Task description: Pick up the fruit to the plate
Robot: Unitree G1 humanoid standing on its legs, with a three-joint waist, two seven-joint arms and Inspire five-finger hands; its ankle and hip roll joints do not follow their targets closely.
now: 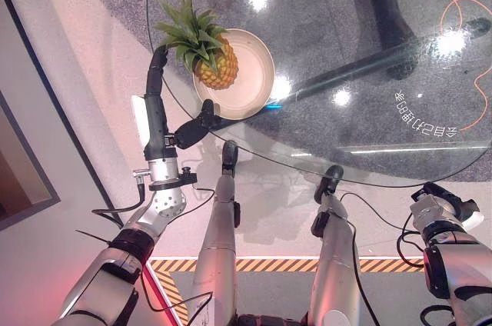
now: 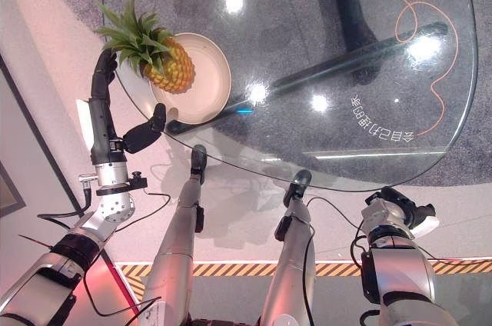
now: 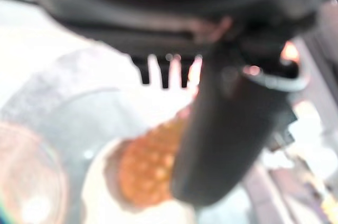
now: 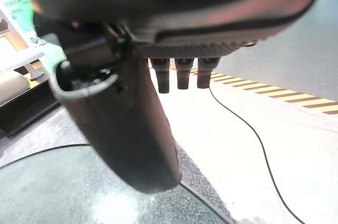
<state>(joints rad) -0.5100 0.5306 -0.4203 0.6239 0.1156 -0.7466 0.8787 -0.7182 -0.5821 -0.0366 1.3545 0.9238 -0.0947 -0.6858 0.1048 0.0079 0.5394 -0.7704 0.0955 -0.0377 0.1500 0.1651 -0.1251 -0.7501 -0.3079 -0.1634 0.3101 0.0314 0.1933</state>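
Pineapple (image 1: 216, 64) lies on plate (image 1: 257, 84) at table (image 1: 369, 95) edge — left hand (image 1: 157, 114) spread beside, apparently empty.

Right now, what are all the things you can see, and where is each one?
Pineapple: one, orange-yellow with green leaves, lying on the plate, leaves toward the table's left edge.
Plate: one, cream, near the table's left edge.
Table: one, round clear glass, in front of the robot.
Striped tape: one strip, yellow and black, on the floor.
Left hand: one, dark, open, fingers by the leaves, thumb at the plate's rim.
Right hand: one, dark, low at the right, past the table's edge.
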